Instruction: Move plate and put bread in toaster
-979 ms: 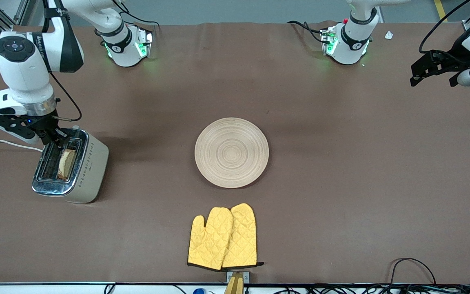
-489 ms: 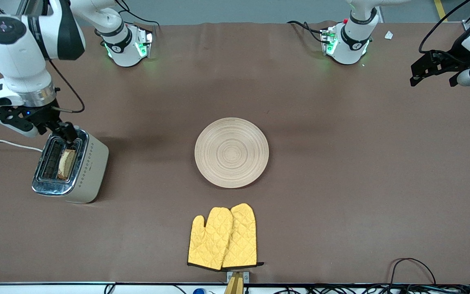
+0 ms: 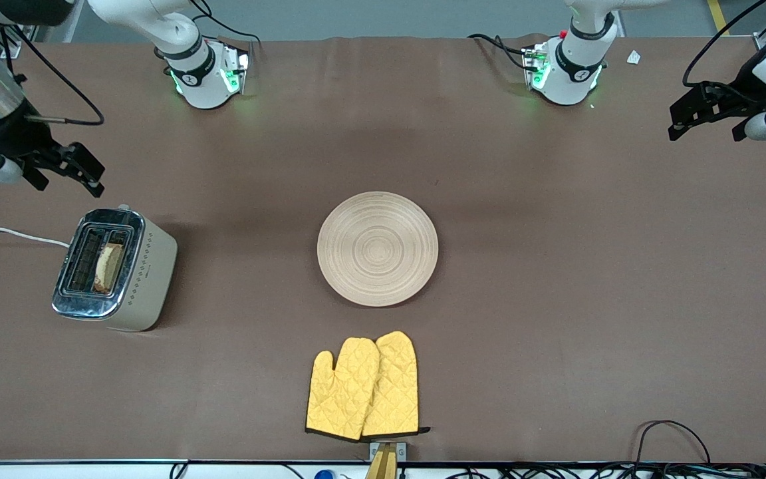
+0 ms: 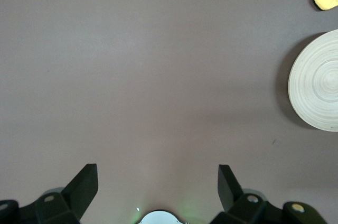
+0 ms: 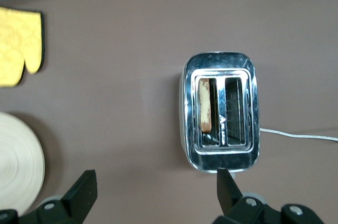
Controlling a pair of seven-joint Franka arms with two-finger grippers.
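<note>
Front view: bread (image 3: 108, 266) sits in the toaster (image 3: 114, 269) slot nearer the plate (image 3: 377, 248), at the right arm's end of the table; plate's mid-table. Right gripper (image 3: 64, 169) hangs spread and empty over the table. Left gripper (image 3: 705, 113) waits, spread, empty. Wrist views: toaster (image 5: 220, 111), plate (image 4: 317, 87).

Bread (image 3: 108, 266) upright in toaster (image 3: 114, 269) slot (plate (image 3: 377, 248) mid-table)

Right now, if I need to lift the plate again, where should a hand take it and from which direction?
Take the plate by its rim, coming from above with one finger inside and one outside. It lies flat and shallow on the table, too wide to span. Probably the edge toward the left arm's end, since the open left hand waits there.
</note>
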